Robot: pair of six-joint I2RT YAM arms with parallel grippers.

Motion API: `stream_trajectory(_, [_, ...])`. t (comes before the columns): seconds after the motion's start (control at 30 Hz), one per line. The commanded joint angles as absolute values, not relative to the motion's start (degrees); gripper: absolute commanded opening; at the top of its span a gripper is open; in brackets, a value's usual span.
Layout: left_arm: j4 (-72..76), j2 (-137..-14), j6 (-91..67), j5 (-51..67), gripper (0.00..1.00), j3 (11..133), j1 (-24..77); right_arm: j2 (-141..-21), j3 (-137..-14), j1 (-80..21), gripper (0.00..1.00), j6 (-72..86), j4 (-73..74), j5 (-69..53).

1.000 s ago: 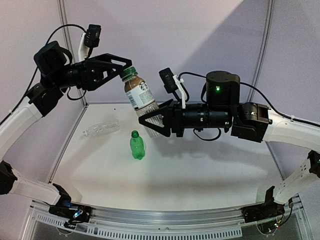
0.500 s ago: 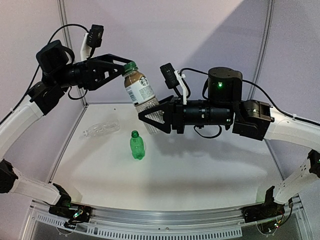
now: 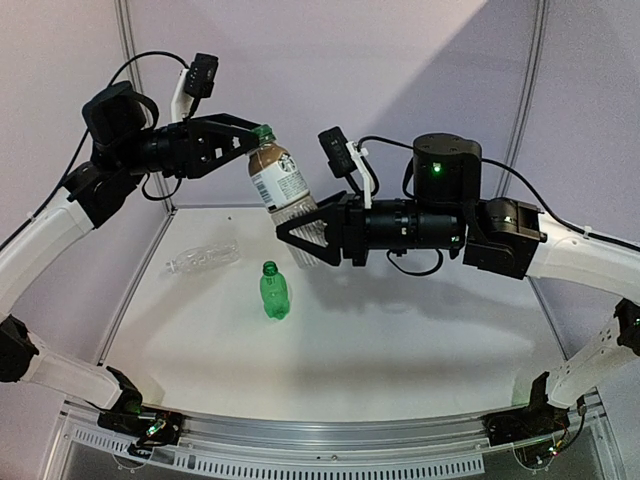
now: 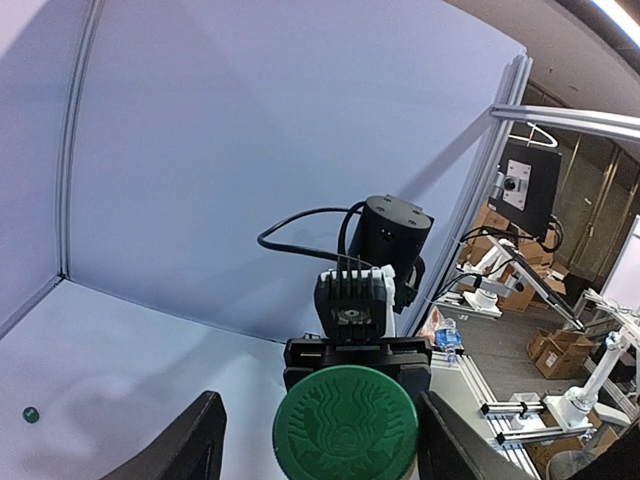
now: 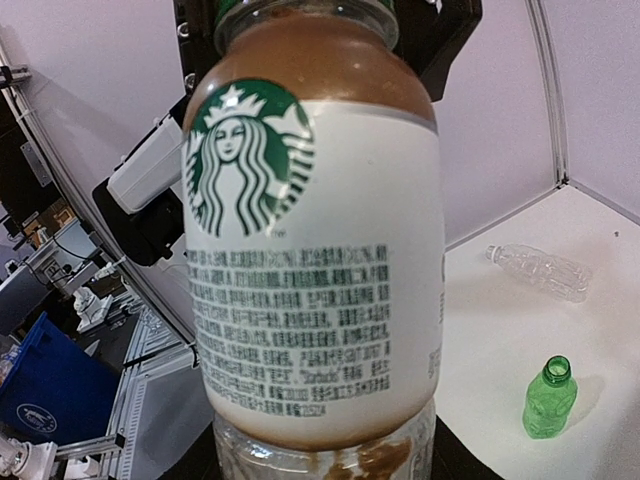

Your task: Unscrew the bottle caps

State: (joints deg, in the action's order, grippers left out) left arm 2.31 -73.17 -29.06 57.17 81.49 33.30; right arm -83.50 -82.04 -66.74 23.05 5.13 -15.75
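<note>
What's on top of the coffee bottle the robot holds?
A green cap, with the left gripper's jaws on either side. The opening of the bottle is hidden under it.

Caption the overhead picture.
Right gripper holds a white-and-brown-labelled clear plastic bottle aloft; open left gripper brackets its round dark green cap.

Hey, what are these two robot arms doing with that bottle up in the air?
The right claw holds a labelled bottle by its lower body, tilted, above the table. The left claw sits around the bottle's green cap, one finger on each side. It is not clamped on yet and looks about to twist the cap off. On the table below, a small green bottle stands with its neck open, and a clear bottle lies on its side.
</note>
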Motion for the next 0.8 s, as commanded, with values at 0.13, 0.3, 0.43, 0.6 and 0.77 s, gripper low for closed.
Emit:
stream_trajectory(0.13, [3.34,-73.51,-30.05,57.04,0.65,82.79,32.78,-84.36,-83.61,-67.11,0.25,22.15,5.62,-16.51])
stream_trajectory(0.3, [3.42,-73.5,-30.31,57.44,0.65,82.67,32.78,-84.53,-83.84,-67.13,0.25,22.08,5.61,-16.39])
stream_trajectory(0.43, [3.44,-73.36,-30.6,57.31,0.73,82.53,32.78,-84.54,-83.84,-67.1,0.25,22.07,5.57,-16.26])
stream_trajectory(0.6, [3.49,-73.3,-30.92,57.05,0.73,82.53,32.78,-84.62,-83.85,-67.09,0.25,22.16,5.49,-16.37])
stream_trajectory(0.77, [3.39,-73.38,-31.16,56.91,0.66,82.44,32.78,-84.72,-83.85,-67.08,0.25,22.24,5.4,-16.37])
